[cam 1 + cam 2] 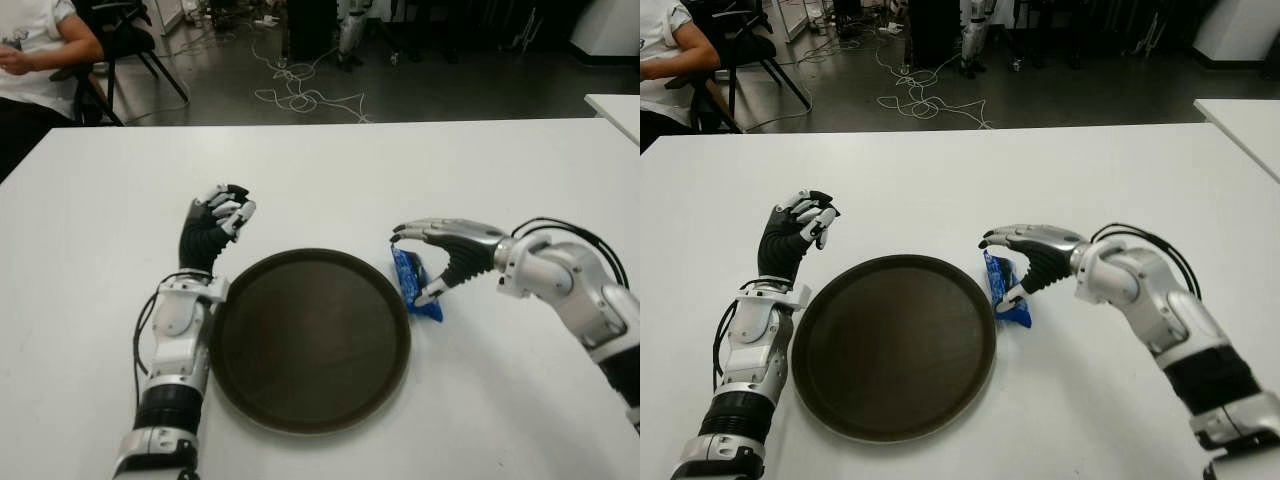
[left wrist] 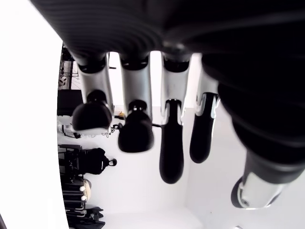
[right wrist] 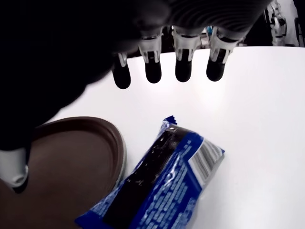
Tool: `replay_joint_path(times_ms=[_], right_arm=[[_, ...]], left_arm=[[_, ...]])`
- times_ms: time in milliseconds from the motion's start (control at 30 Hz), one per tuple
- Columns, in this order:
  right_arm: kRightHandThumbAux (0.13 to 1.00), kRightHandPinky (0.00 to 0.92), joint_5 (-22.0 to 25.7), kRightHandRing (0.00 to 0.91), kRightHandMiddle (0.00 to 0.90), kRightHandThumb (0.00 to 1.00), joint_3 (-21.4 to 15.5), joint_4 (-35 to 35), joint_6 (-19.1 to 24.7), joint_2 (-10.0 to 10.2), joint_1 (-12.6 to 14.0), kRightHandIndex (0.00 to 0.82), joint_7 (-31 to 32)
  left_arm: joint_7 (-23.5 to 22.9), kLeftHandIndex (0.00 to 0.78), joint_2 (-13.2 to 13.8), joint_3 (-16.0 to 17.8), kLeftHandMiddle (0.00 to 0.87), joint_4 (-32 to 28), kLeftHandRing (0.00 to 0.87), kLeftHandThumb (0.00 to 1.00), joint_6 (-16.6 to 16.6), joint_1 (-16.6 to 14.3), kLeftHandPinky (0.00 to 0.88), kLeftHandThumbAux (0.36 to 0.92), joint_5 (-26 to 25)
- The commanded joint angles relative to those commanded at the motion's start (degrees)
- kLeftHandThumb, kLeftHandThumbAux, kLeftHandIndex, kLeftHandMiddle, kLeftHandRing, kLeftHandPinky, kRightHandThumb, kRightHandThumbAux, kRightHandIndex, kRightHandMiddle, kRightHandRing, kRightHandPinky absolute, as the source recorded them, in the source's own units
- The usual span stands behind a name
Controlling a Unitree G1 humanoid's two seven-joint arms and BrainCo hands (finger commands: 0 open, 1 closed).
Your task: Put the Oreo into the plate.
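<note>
A blue Oreo packet [image 1: 415,285] lies on the white bench [image 1: 330,175], right up against the right-hand rim of the round dark brown plate [image 1: 310,340] — touching it or very nearly so. The right robot hand [image 1: 432,262] is arched over the packet with its fingers [image 3: 183,67] spread and its thumb low beside the wrapper; in the right wrist view the fingertips hang clear above the packet, so it grips nothing. The packet is outside the plate, lying slantwise to the rim.

On the other side of the plate, the left robot hand [image 1: 220,220] shows just beside the rim, its fingers curled loosely inward and holding nothing — the left wrist view shows only bare fingertips. At the far left corner a person [image 1: 35,45] in a white shirt sits beyond the bench, and cables [image 1: 300,90] trail across the floor behind.
</note>
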Motion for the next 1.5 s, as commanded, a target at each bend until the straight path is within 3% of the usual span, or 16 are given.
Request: replay_joint_path(times_ms=[733, 1500], right_arm=[[0.532, 0.0, 1.25, 0.0, 0.0, 0.0, -1.32, 1.32, -1.11, 0.66, 1.93, 0.0, -3.11], [0.528, 0.0, 0.72, 0.0, 0.0, 0.0, -2.57, 5.48, -1.31, -0.25, 2.1, 0.0, -4.48]], left_arm=[[0.04, 0.425, 0.22, -0.05, 0.535, -0.91, 0.773, 0.857, 0.89, 0.49, 0.809, 0.657, -0.02], [-0.52, 0.426, 0.42, 0.0, 0.528, -1.76, 0.778, 0.858, 1.93, 0.81, 0.821, 0.657, -0.41]])
